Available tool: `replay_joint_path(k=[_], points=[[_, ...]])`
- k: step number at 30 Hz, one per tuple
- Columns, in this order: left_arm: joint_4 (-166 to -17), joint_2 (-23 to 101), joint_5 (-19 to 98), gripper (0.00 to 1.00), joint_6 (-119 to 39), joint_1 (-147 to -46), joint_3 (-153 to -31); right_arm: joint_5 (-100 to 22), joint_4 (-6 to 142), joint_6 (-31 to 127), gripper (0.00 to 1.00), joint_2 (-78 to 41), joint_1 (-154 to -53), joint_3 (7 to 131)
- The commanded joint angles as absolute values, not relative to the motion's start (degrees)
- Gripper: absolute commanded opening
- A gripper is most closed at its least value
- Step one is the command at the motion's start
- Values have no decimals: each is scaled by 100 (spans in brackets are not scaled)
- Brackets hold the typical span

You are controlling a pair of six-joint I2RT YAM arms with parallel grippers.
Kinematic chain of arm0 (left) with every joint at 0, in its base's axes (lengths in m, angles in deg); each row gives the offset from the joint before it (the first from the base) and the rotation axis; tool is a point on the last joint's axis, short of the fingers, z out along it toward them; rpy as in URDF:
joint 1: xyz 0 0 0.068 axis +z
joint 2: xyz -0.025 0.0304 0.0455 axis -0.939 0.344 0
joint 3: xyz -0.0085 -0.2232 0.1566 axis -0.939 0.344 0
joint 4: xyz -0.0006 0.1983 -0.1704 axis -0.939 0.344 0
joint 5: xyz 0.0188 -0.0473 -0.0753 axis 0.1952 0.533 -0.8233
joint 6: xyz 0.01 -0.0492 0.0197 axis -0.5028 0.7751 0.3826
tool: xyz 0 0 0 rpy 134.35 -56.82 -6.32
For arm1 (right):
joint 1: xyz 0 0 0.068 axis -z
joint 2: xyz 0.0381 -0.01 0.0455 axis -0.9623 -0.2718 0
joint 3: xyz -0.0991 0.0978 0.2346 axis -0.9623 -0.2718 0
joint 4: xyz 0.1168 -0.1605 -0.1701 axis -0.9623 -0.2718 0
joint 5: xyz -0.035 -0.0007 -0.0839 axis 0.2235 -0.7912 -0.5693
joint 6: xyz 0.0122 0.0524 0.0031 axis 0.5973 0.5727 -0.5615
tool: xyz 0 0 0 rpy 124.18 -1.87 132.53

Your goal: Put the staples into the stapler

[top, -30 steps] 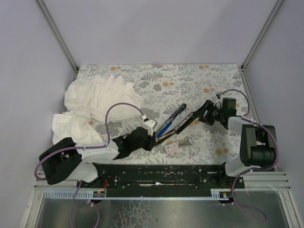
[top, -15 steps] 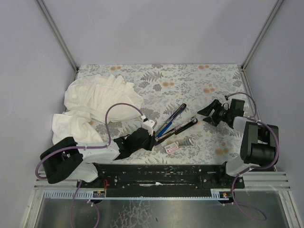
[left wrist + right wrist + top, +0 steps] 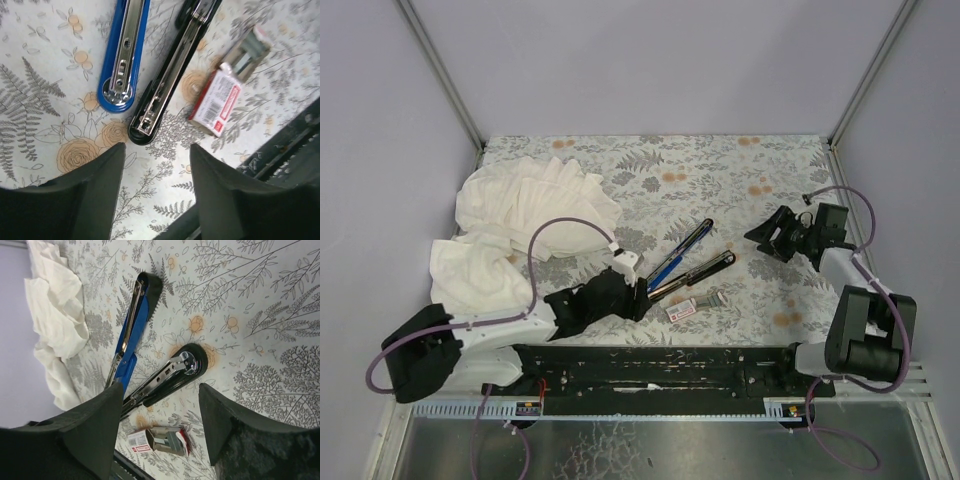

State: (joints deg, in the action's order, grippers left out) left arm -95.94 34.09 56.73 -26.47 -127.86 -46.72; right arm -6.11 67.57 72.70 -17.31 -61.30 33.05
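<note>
Two staplers, one blue and one black, lie opened side by side on the floral table, both showing their metal channels. One end of each lies next to my left gripper (image 3: pixel 640 293). In the left wrist view the blue stapler (image 3: pixel 122 55) and black stapler (image 3: pixel 170 75) lie just ahead of the open, empty left gripper (image 3: pixel 157 165). The white, red-labelled staple box (image 3: pixel 681 310) and the grey staple strip (image 3: pixel 712 299) lie beside the black stapler, and both show in the left wrist view, box (image 3: pixel 216 102) and strip (image 3: pixel 250 50). My right gripper (image 3: pixel 756 238) is open and empty, right of the staplers.
A large white cloth (image 3: pixel 520 230) is heaped at the table's left. The black base rail (image 3: pixel 650 362) runs along the near edge. The grey walls meet the table at the back and the sides.
My right gripper let go of the black stapler's tip and drew back to the right. The black stapler now lies flat on the table. My left arm shifted slightly.
</note>
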Motion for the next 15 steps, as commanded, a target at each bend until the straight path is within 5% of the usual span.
replay_joint_path(k=[1,8,15], points=[[-8977,2636,5756,63,-2533,-12822,-5133,-1305,5873,6758,69,-1073,-6590,3427],[-7393,2160,5976,93,-3249,-12360,-6517,-2874,5027,6443,59,-368,-8417,3282],[-6948,2644,3941,99,-3862,-9997,-7684,-4533,4444,6623,48,-671,-10190,3434]])
